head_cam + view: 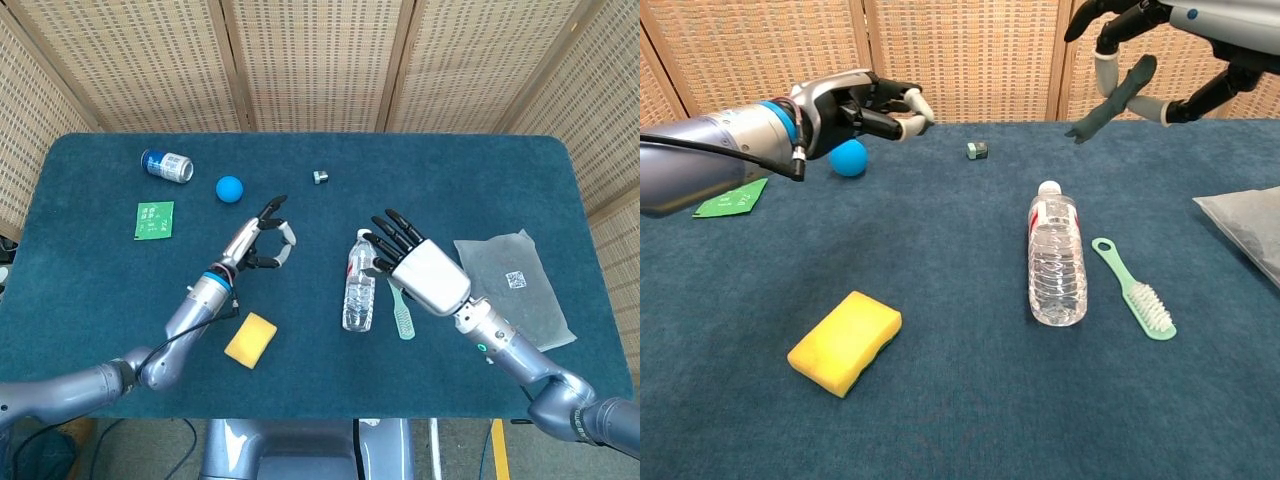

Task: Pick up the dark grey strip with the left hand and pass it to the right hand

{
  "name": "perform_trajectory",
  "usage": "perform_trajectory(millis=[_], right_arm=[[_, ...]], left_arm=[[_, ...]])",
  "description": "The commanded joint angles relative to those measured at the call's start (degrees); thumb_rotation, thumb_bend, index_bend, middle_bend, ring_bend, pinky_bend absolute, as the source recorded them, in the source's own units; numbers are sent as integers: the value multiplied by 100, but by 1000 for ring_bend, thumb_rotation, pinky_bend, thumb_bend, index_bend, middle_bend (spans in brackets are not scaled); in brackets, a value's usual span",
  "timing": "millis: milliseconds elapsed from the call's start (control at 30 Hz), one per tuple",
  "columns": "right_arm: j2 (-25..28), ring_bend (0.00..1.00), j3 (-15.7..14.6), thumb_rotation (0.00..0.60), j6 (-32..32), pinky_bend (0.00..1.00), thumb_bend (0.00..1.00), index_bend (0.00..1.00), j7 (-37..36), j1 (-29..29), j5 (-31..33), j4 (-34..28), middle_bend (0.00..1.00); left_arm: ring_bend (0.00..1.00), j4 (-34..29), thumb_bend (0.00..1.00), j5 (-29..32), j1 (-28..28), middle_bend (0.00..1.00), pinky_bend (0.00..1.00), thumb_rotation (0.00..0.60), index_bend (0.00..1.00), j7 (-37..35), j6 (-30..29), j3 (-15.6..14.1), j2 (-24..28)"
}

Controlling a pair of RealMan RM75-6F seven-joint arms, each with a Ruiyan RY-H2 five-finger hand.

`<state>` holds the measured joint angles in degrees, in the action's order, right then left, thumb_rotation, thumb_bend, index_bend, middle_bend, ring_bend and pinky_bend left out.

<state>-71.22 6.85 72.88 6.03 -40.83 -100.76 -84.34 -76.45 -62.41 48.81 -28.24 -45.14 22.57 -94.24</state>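
Note:
The dark grey strip (1114,98) hangs above the table at the upper right of the chest view, pinched in my right hand (1180,40), its free end drooping to the left. From the head view the right hand (420,268) hovers palm down just right of the bottle, and the strip is hidden beneath it. My left hand (865,105) is well off to the left, holding nothing, its fingers curved, with thumb and fingertip touching. In the head view the left hand (262,240) is over bare cloth below the blue ball.
A water bottle (1057,265) lies beside a green toothbrush (1132,288). A yellow sponge (845,342) sits front left. A blue ball (230,188), a can (167,165), a green card (154,220) and a small grey block (320,177) lie further back. A grey bag (512,290) lies at the right.

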Motion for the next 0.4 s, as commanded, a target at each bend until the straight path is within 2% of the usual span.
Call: perform_trajectory(millis=[33, 133, 200, 400], right_arm=[[17, 0, -34, 600, 34, 0, 746, 802, -42, 46, 6, 75, 283], [28, 0, -76, 600, 60, 0, 745, 802, -101, 96, 22, 149, 283], [26, 0, -126, 600, 46, 0, 745, 802, -160, 136, 46, 176, 283], [-15, 0, -152, 600, 17, 0, 744, 801, -172, 150, 62, 99, 283]], left_arm=[[0, 168, 507, -56, -124, 0, 0, 600, 791, -73, 11, -45, 188], [0, 354, 511, -188, -221, 0, 0, 600, 792, 82, -33, -145, 458], [0, 442, 526, -281, -283, 0, 0, 600, 796, 508, -81, -278, 792], [0, 57, 534, -30, -382, 0, 0, 600, 804, 1394, -46, -412, 1490]])
